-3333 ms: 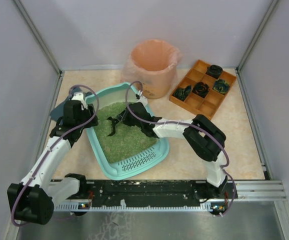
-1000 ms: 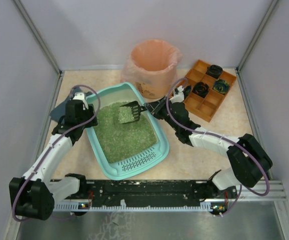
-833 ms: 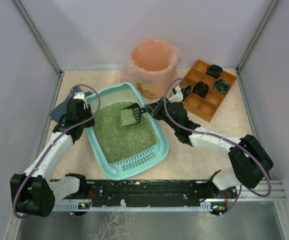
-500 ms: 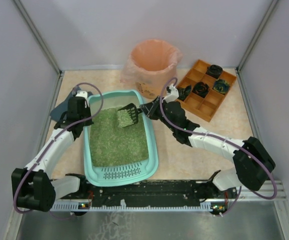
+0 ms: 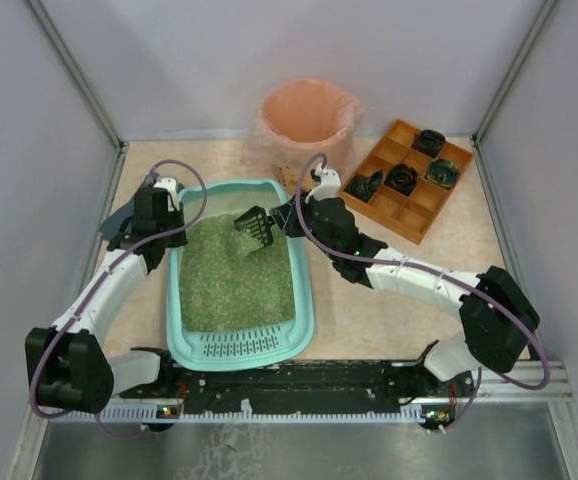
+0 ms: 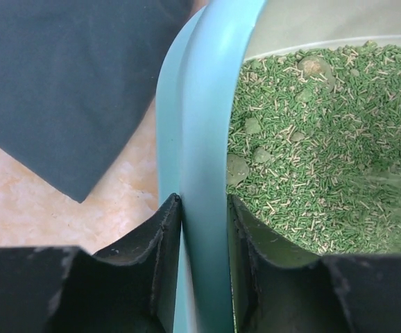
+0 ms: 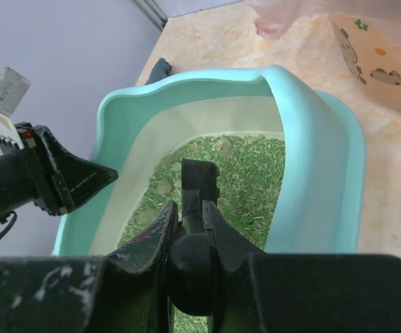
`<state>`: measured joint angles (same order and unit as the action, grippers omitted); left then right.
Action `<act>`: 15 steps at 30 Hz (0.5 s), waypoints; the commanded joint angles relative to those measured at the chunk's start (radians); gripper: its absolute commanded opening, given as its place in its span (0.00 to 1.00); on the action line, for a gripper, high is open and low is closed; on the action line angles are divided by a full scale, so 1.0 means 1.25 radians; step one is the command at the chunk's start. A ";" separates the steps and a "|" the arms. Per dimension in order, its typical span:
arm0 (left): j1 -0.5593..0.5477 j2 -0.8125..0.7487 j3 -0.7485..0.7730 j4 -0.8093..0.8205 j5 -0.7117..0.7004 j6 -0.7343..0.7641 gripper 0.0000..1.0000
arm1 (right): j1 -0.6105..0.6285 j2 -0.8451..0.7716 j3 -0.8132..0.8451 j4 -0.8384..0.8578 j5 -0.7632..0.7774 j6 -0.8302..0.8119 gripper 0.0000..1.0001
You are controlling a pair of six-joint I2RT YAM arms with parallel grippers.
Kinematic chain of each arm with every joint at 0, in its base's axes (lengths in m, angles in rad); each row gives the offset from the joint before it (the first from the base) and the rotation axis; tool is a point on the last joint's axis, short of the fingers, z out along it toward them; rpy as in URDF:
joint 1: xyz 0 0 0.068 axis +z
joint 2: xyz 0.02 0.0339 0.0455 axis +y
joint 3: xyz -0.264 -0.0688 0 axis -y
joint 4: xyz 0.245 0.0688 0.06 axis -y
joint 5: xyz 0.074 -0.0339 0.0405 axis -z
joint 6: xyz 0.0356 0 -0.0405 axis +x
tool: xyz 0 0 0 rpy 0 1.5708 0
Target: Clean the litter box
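We are clamping the left gripper (image 6: pixel 204 215) on the litter box (image 6: pixel 207 104) rim and the right gripper (image 7: pixel 191 216) on a black scoop (image 7: pixel 200 182) above its green litter (image 6: pixel 311 173).

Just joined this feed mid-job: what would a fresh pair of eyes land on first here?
The big teal litter box, full of green litter, dominates the left-centre of the overhead view, with its slotted ledge at the near end. The left claw pinches its left rim, and the right claw holds a black scoop over the litter at the far end. Behind stand a peach-lined bin and an orange compartment tray.
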<state>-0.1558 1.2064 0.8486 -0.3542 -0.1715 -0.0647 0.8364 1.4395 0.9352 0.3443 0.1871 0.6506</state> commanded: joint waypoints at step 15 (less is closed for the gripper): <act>-0.008 -0.141 -0.043 0.031 0.084 -0.100 0.78 | 0.195 0.005 0.172 -0.133 0.383 -0.379 0.00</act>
<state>-0.1577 1.0725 0.8021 -0.3145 -0.0605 -0.1425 1.0309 1.4631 1.0821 0.1711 0.5240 0.2768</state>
